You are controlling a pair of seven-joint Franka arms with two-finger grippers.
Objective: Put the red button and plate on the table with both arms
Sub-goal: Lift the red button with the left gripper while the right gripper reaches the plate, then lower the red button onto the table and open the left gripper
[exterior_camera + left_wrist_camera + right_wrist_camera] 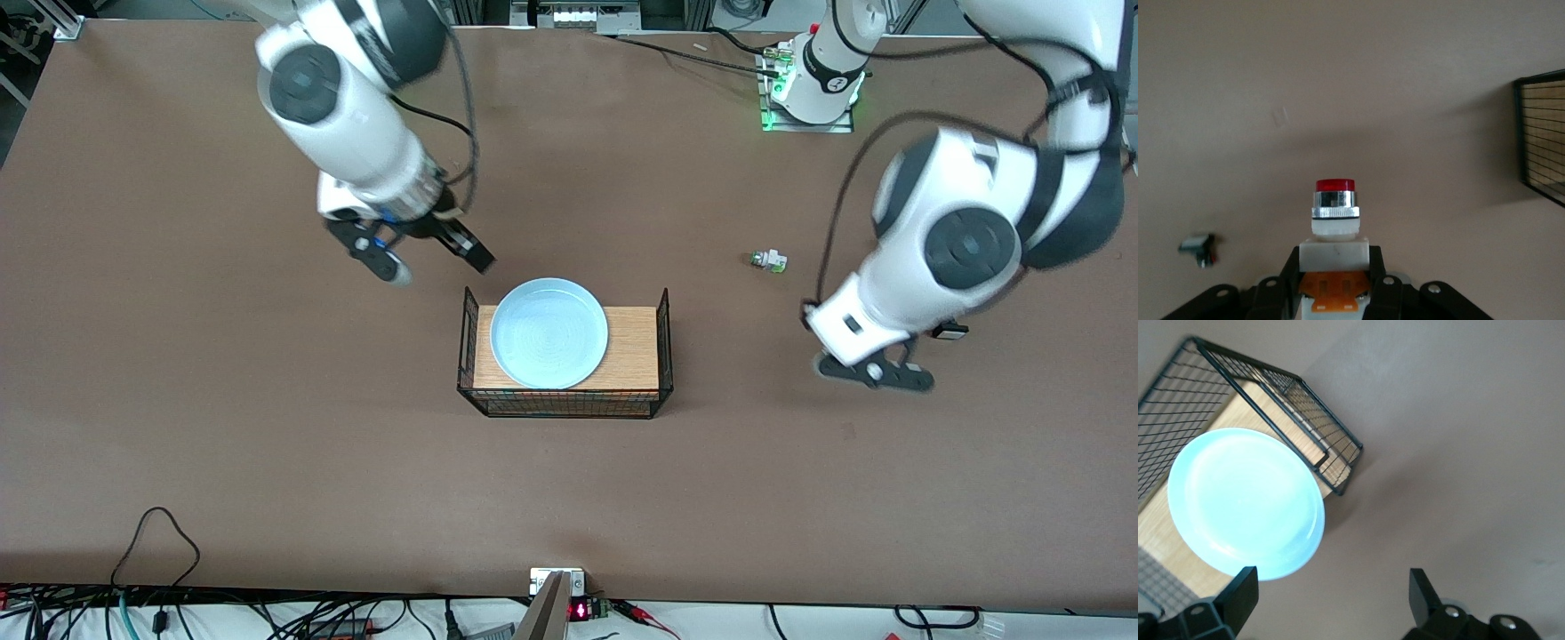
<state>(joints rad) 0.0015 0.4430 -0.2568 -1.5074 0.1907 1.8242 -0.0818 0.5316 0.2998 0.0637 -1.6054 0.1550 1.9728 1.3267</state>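
Note:
The pale blue plate lies on the wood top of a black wire rack at the table's middle; it also shows in the right wrist view. My right gripper is open and empty in the air over the bare table beside the rack's corner, its fingers wide apart. My left gripper is shut on the white body of the red button, whose red cap points away from the hand. In the front view the left gripper hangs over the table toward the left arm's end, and the button is hidden there.
A small white piece with a green end lies on the brown table between the rack and the left arm's base; a small piece also shows in the left wrist view. Cables run along the table's near edge.

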